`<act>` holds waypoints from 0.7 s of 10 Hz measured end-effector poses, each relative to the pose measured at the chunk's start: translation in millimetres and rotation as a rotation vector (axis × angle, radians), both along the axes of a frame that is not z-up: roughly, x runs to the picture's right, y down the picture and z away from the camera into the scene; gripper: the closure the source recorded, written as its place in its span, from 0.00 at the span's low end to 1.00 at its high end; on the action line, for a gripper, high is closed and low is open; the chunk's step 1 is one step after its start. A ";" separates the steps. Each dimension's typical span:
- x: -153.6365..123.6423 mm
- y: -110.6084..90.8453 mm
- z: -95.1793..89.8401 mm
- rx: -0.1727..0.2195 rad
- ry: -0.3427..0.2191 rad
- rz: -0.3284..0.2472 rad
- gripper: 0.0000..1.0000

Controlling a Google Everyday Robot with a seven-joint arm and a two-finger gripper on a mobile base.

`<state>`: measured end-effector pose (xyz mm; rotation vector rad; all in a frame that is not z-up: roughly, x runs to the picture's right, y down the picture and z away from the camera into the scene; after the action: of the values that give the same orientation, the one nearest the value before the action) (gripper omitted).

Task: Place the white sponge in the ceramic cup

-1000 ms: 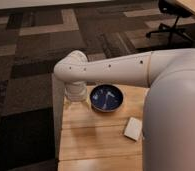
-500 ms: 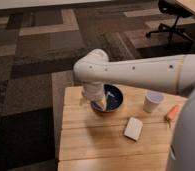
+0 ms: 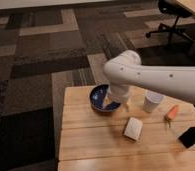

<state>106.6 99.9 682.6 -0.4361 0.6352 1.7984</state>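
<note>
The white sponge [image 3: 133,128] lies flat in the middle of the table [image 3: 86,135], a bit toward the front edge. The ceramic cup [image 3: 152,102] stands near the back edge, apart from it. The gripper [image 3: 118,104] hangs high over the table in front of the blue bowl [image 3: 100,98] beside the cup, its claw spread and holding nothing.

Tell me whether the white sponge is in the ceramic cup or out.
Out: the white sponge lies on the table, apart from the ceramic cup; the gripper hangs high over the table in front of the blue bowl.
</note>
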 end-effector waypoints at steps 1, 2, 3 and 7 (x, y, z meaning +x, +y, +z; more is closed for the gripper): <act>1.2 0.3 -0.1 -0.001 0.002 0.001 0.35; 3.0 0.4 -0.2 -0.001 0.005 0.004 0.35; 1.6 0.3 0.2 -0.001 0.003 0.002 0.35; 2.1 1.1 0.6 -0.004 0.004 0.001 0.35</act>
<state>108.7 101.0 683.2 -0.4352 0.6416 1.7994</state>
